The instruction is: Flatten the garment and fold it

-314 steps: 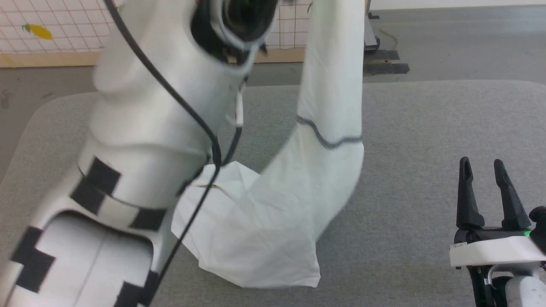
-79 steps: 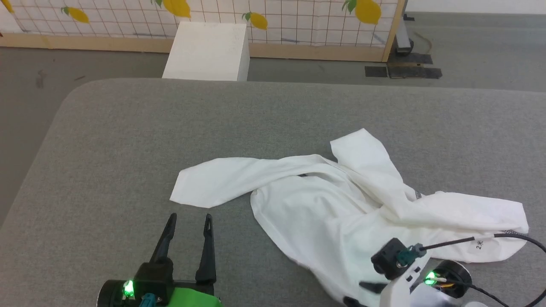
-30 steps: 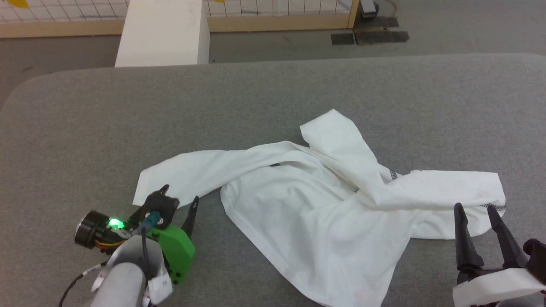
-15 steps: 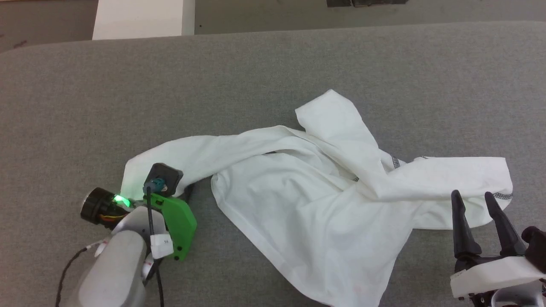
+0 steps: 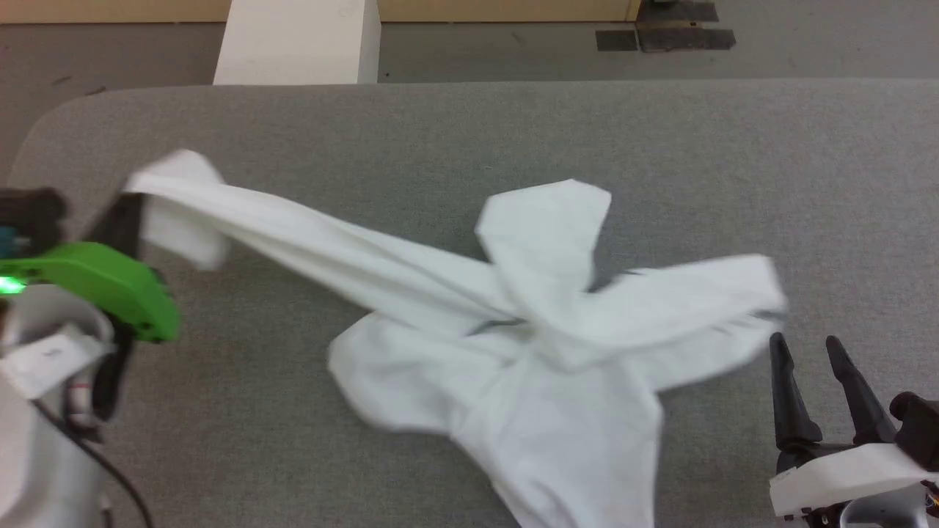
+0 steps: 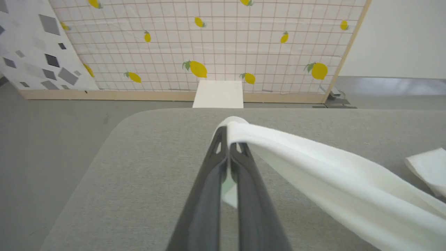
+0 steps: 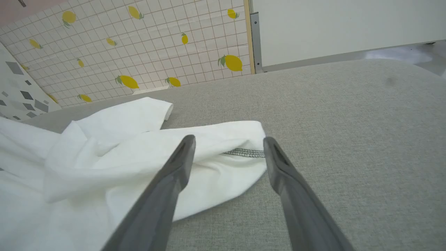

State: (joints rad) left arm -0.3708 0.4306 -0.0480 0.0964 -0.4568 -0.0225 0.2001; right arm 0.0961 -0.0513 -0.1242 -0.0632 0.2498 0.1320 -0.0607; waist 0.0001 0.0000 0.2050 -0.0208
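The garment (image 5: pixel 528 345), a white T-shirt, lies crumpled on the middle of the grey table (image 5: pixel 440 125). One long end of it is stretched taut up and to the left. My left gripper (image 5: pixel 130 216), on its green wrist, is shut on that end. In the left wrist view the fingertips (image 6: pixel 228 130) pinch the fabric and the garment (image 6: pixel 331 181) trails off to the right. My right gripper (image 5: pixel 799 341) stands open at the lower right, just short of the cloth. In the right wrist view it (image 7: pixel 230 140) is open before a hem with dark zigzag stitching (image 7: pixel 244 152).
A rigid white box (image 5: pixel 297 44) stands on the floor just beyond the table's far edge. A screen printed with lemons (image 6: pixel 209 42) stands behind it. The table's rounded left corner (image 5: pixel 44 125) is close to my left arm. Dark floor plates (image 5: pixel 664 37) lie at the far right.
My left gripper closed on the garment's left end and pulled it up and leftward, stretching the cloth and dragging the pile left. The head camera shifted. The right gripper stayed open in place.
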